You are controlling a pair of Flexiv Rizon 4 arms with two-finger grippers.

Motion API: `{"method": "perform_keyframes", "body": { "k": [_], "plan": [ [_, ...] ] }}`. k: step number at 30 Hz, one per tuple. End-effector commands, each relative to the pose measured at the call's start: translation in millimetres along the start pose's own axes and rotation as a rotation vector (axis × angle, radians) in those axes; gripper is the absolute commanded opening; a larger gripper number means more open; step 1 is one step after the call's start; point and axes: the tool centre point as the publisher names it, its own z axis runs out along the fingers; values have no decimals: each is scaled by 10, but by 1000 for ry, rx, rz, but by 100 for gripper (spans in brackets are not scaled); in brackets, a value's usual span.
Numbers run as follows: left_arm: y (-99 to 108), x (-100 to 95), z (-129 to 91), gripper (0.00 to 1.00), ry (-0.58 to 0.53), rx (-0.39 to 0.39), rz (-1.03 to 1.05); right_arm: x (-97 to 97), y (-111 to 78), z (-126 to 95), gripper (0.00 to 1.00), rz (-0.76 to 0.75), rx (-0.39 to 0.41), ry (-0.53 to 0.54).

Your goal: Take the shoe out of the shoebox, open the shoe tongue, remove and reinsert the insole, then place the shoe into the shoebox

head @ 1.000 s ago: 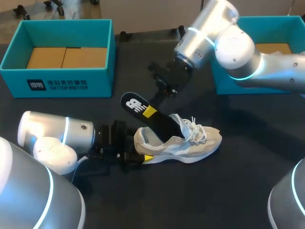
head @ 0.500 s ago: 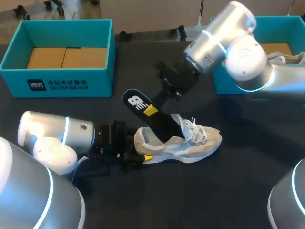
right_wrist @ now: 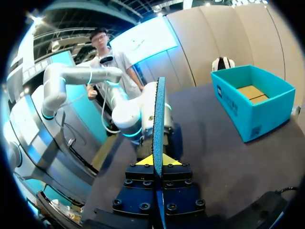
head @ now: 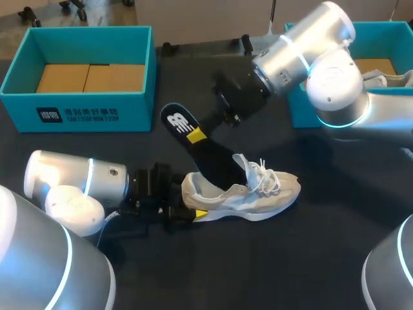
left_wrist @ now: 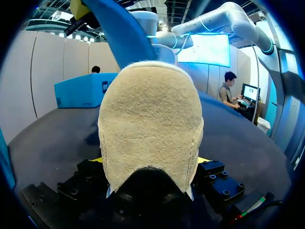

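Black insole (head: 205, 152) in right jaws' pinch has risen while left jaws clamp shoe (head: 258, 194).

The shoe (left_wrist: 150, 129) is napped beige suede at the heel, the insole (head: 205, 150) matt black.

There are 2 teal shoeboxes (head: 26, 110) (head: 302, 113), 2 shoes (head: 258, 194), 1 insole (head: 193, 139) and 2 arms (head: 71, 187) (head: 322, 64).

The dark table (head: 310, 245) carries three things. A teal left shoebox (head: 77, 110) sits open at the far left corner, and a teal right shoebox (head: 298, 111) stands at the far right corner. Toward the middle, a cream and white shoe (head: 258, 194) rests on its sole, toe pointing to the right edge, well apart from both boxes
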Motion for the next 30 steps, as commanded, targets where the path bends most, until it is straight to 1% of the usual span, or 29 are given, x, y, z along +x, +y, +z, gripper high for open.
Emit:
{"method": "perform_keyframes", "body": {
  "k": [1,6,10,11,13,16,18,19,30],
  "plan": [
    [-2,-2,11,0,2,-4,0,66,118,-18,0,-8,-46,-32],
    [-2,-2,11,0,2,-4,0,69,393,-107,0,-38,-130,-73],
    [-2,-2,11,0,2,-4,0,70,645,-190,0,-99,-231,-115],
    [-2,-2,11,0,2,-4,0,66,696,-211,0,-113,-239,-120],
    [-2,-2,11,0,2,-4,0,57,785,-239,0,-133,-291,-135],
    [-2,-2,11,0,2,-4,0,44,903,-278,0,-131,-343,-149],
    [-2,-2,11,0,2,-4,0,42,970,-331,0,-92,-304,-217],
    [-2,-2,11,0,2,-4,0,34,1027,-348,0,-87,-248,-193],
    [-2,-2,11,0,2,-4,0,34,1027,-348,0,-87,-248,-193]
  ]
}}
